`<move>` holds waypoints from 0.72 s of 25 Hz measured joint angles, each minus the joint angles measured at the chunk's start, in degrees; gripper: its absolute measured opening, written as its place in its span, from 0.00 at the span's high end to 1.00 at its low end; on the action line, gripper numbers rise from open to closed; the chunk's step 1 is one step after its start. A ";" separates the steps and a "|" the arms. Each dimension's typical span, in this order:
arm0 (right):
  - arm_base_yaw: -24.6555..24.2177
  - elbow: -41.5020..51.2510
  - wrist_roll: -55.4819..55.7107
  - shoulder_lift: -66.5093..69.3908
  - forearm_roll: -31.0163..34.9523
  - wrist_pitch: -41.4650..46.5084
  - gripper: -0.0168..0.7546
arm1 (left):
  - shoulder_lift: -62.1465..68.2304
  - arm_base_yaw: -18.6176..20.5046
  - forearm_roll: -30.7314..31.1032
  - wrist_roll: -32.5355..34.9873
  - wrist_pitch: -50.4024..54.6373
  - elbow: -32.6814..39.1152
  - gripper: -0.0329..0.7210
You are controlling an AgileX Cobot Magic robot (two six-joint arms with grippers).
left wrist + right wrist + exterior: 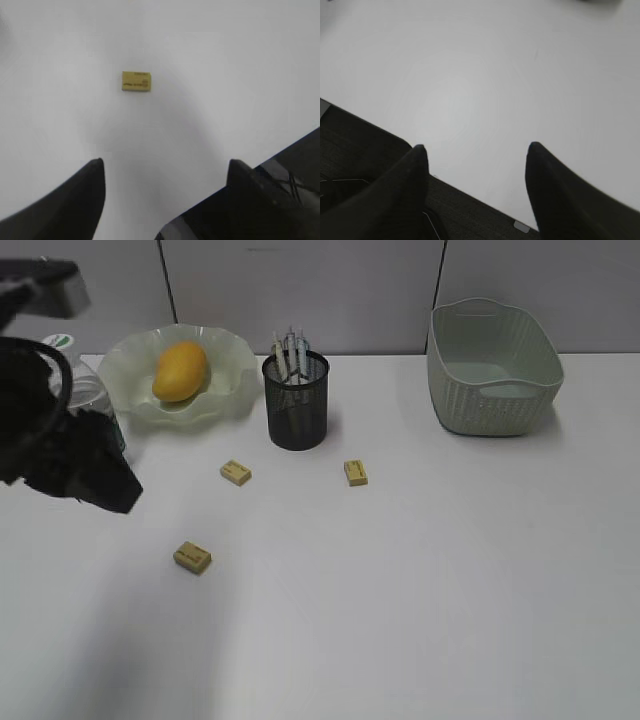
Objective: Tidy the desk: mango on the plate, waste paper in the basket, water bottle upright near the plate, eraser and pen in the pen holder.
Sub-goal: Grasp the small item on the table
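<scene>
Above the desk (210, 60), both pincers — left pincer (165, 167), right pincer (475, 150) — gape, released, gripping nothing.

An office: white desk (420, 600), mesh pen holder (296, 405), grey partition panels (300, 290) behind.

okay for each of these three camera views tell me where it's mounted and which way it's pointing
Exterior view: in front of the desk, looking down at a slant toward plate, pen holder and basket; the left arm shows at left.
Left wrist view: above the desk, looking down between the open left hand at an eraser.
Right wrist view: over the desk edge; open right hand, bare tabletop.
Shared: an eraser lies in both exterior and left wrist views.
</scene>
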 joint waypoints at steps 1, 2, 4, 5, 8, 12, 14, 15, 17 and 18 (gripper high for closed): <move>0.00 0.00 0.00 0.00 0.00 0.00 0.34 | 2.02 -0.42 0.14 -0.06 0.00 -0.07 0.20; 0.00 0.00 0.00 0.00 0.00 0.00 0.34 | 3.98 -0.60 0.20 -0.23 0.00 -0.23 0.20; 0.00 0.00 0.00 0.00 0.00 0.00 0.34 | 7.31 -0.72 0.34 -0.67 0.00 -0.90 0.20; 0.00 0.00 0.00 0.00 0.00 0.00 0.34 | 8.99 -0.72 0.34 -0.82 0.00 -1.36 0.20; 0.00 0.00 0.00 0.00 0.00 0.00 0.34 | 13.39 -0.72 0.39 -1.30 0.05 -3.06 0.20; 0.00 0.00 0.00 0.00 0.00 0.00 0.34 | 18.94 -0.76 0.49 -2.57 0.35 -6.53 0.20; 0.00 0.00 0.00 0.00 0.00 0.00 0.34 | 21.32 -0.76 0.50 -3.13 0.40 -8.19 0.20; 0.00 0.00 0.00 0.00 0.00 0.00 0.34 | 22.52 -0.76 0.62 -3.49 0.40 -9.06 0.20; 0.00 0.00 0.02 0.00 0.00 0.00 0.34 | 24.72 -1.22 2.61 -4.56 0.65 -10.43 0.20; 0.00 0.00 0.02 0.00 0.00 0.00 0.34 | 25.83 -1.76 4.62 -5.35 0.69 -10.95 0.20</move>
